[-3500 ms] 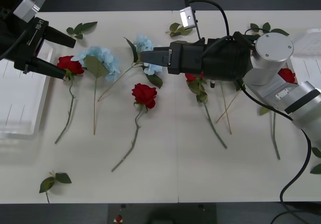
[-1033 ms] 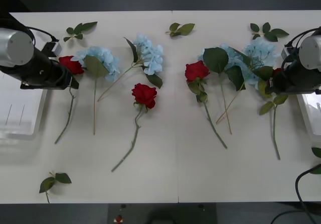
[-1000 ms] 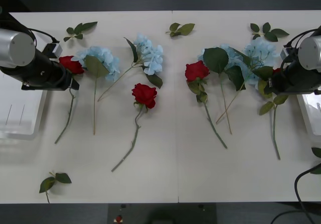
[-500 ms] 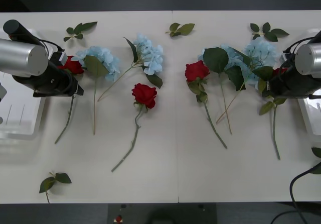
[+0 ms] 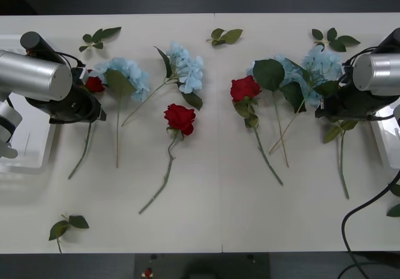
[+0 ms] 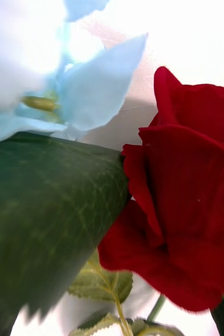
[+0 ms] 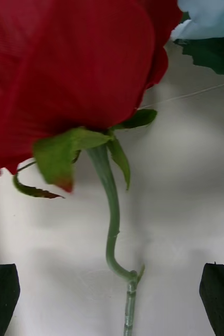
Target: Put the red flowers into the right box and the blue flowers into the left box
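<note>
From the front, the left gripper (image 5: 94,107) sits over a red rose (image 5: 95,83) by the left box (image 5: 25,160), and its wrist view shows black fingers (image 7: 1,296) wide apart around the stem, while the right gripper's (image 5: 325,110) grip cannot be told.

white table (image 5: 219,210) | red flowers (image 5: 180,117) centre and both sides | blue flowers (image 5: 185,66) far | leaf sprigs (image 5: 67,224) near left, far edge | left box (image 5: 25,147) left edge

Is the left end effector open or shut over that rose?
Open: the left end effector shows its black fingertips apart at both corners, the red rose's stem between them.
</note>
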